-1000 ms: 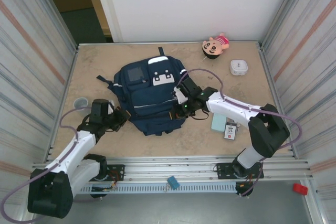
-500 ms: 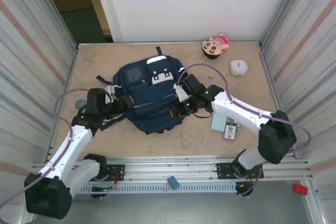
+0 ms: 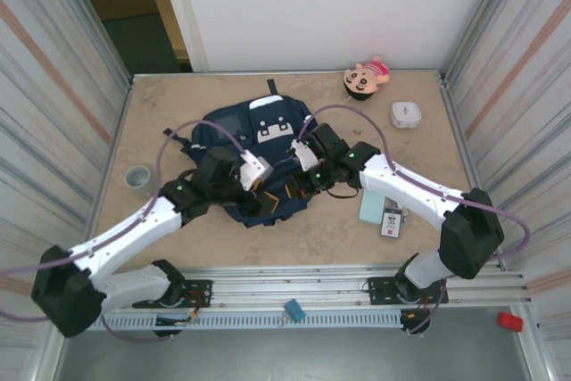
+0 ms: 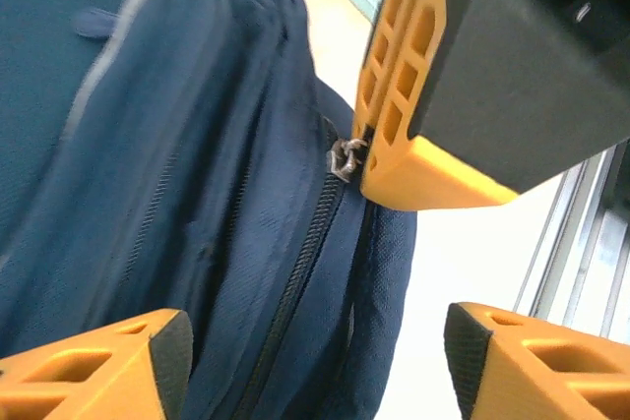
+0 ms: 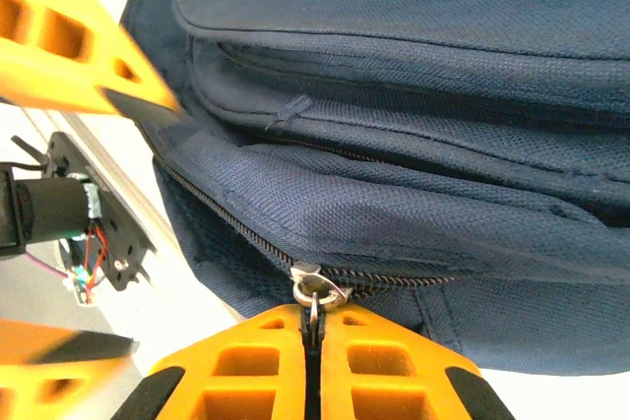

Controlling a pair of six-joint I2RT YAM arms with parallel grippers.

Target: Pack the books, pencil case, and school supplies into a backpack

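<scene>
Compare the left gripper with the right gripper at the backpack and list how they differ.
The right gripper is shut, its jaws pinching the zipper pull; the left gripper stands wide open and holds nothing. The right gripper is fixed to the backpack by that pull, while the left gripper's fingers are only spread over the fabric beside it. Both have orange fingers and are at the same zipper.

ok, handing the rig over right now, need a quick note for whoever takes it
Right gripper: fingers shut on the backpack's zipper pull.
Left gripper: open, hovering over the backpack's near edge, holding nothing.
Pencil case and school supplies pack lie on the table, right of the backpack, unpacked.
Done: zipper pull grasped.
Left to do: open the zip, load the items, close it.
</scene>
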